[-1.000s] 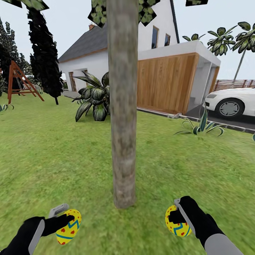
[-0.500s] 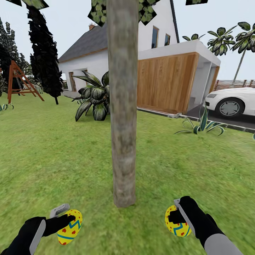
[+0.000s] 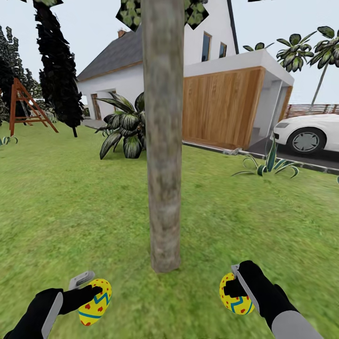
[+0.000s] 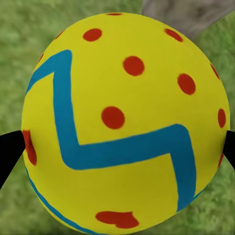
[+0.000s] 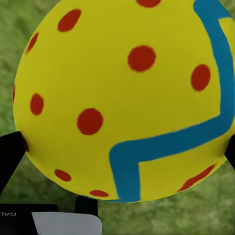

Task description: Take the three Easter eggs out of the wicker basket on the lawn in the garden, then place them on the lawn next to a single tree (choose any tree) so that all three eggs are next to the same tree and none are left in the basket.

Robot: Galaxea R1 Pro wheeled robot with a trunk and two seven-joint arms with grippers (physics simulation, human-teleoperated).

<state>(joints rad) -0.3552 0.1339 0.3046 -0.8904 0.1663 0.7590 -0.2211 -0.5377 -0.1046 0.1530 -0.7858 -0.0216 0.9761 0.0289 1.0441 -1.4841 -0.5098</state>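
A thick grey-brown tree (image 3: 163,141) rises from the lawn (image 3: 70,207) straight ahead, its base close in front of me. My left gripper (image 3: 92,296) is shut on a yellow Easter egg (image 3: 95,308) (image 4: 122,127) with a blue zigzag and red dots, low at the left of the trunk. My right gripper (image 3: 235,287) is shut on a second such egg (image 3: 234,295) (image 5: 122,98), low at the right of the trunk. Both eggs hang above the grass. The third egg and the wicker basket are out of view.
A big dark-leaved plant (image 3: 123,127) grows behind the tree. The white house with a wooden garage (image 3: 221,106) stands beyond, a white car (image 3: 308,132) on the driveway at right. A red swing frame (image 3: 23,106) and dark trees stand at far left. A spiky plant (image 3: 267,165) grows at right.
The head view has tilted slightly down. The left gripper with its egg has shifted a little right and down. The right gripper holds still.
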